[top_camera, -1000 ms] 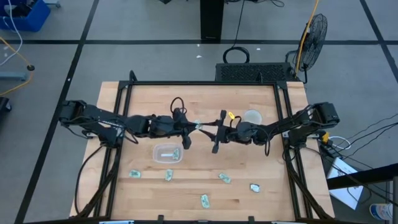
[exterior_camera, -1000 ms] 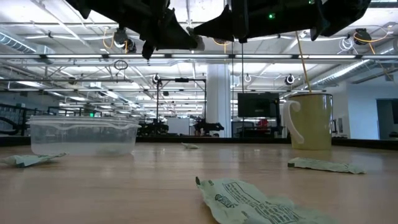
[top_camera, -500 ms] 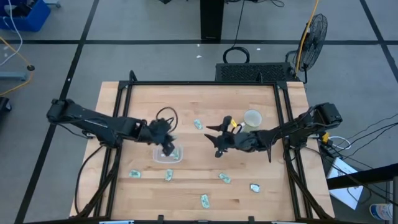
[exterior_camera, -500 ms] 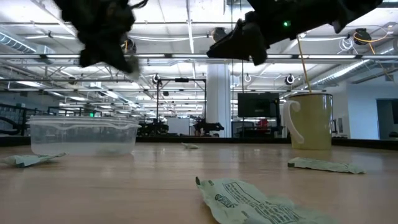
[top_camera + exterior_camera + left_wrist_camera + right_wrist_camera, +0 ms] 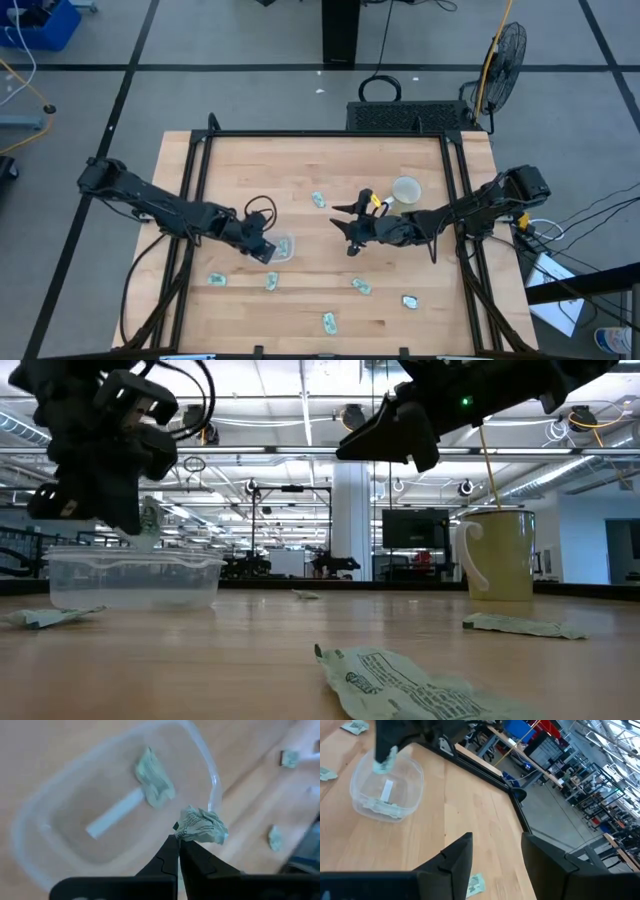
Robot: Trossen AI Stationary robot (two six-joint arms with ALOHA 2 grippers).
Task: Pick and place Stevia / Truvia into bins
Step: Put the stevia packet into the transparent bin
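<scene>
Left gripper (image 5: 178, 840), jaws closed on a crumpled sachet (image 5: 202, 826), hangs above the clear tub (image 5: 285, 247) left of centre (poised for release); right gripper (image 5: 347, 228) waits mid-counter, jaws spread, empty.

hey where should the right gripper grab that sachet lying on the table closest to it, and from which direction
Probably straight down from above. The sachet lies flat on the bare table with nothing touching it, just in front of the right gripper, which hangs open above the wood. Its flat shape leaves no side to pinch, so close the fingers across its narrow width, near the middle. The left gripper is busy over the bin.
</scene>
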